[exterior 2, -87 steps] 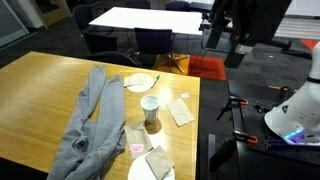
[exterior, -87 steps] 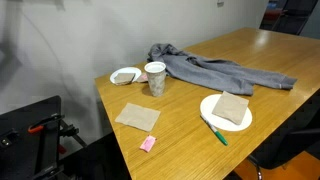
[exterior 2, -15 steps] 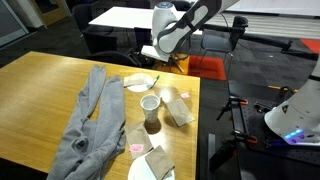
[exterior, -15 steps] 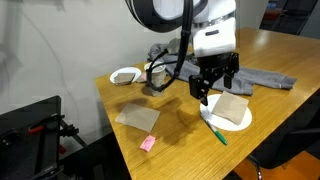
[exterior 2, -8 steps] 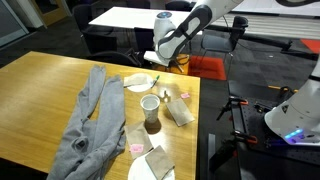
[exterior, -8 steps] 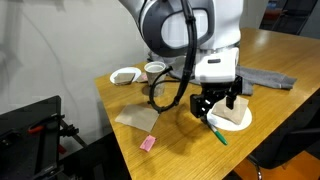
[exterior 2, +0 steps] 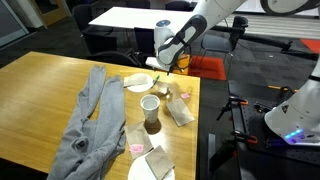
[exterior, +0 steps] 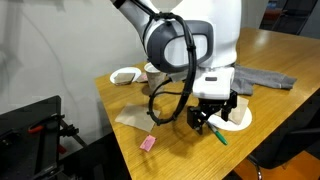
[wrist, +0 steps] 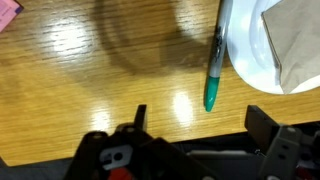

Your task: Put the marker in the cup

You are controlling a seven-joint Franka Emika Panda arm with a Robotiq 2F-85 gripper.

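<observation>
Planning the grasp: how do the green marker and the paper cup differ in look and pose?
The marker is thin and green; the cup is wider, white with a brownish pattern. The marker lies flat; the cup stands upright. Both rest on the wooden table.

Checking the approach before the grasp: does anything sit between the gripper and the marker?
Nothing visible does. In the wrist view the open gripper hangs over the table, and the marker lies just ahead of its fingers. The white plate only runs close along the marker's side, so its rim may crowd one finger.
</observation>
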